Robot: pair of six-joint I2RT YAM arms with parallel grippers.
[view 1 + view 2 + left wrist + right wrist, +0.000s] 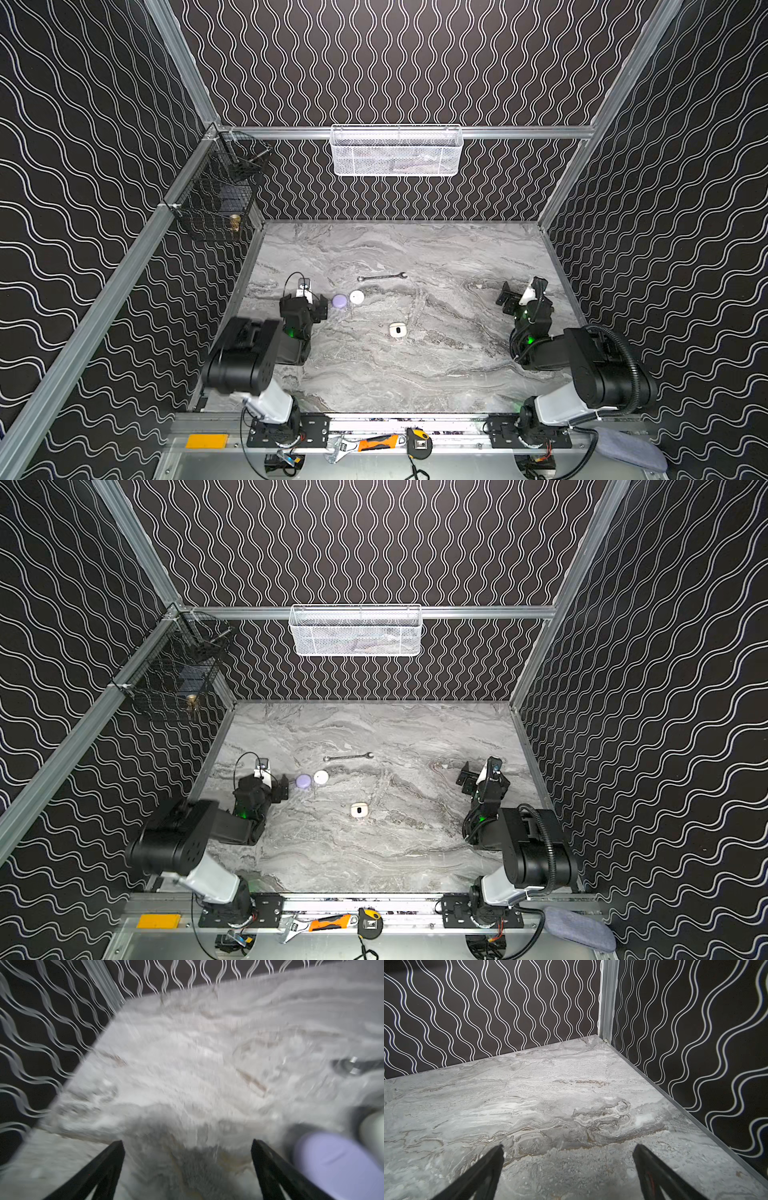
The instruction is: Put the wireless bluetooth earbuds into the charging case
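Three small charging cases lie on the marble table (415, 374): a lavender round case (340, 301) (303, 781), a white round case (356, 296) (321, 776) just to its right, and a cream rounded-square case (397, 331) (359, 811) with a dark spot, nearer the middle. No earbuds show loose anywhere. My left gripper (322, 306) (188, 1145) stands open just left of the lavender case (332, 1165), with only bare marble between its fingers. My right gripper (509, 297) (569, 1149) is open over bare marble at the far right.
A slim steel wrench (381, 276) (353, 1067) lies behind the round cases. A white mesh basket (395, 151) hangs on the back wall and a black wire basket (220, 195) on the left wall. Hand tools (374, 444) rest on the front rail.
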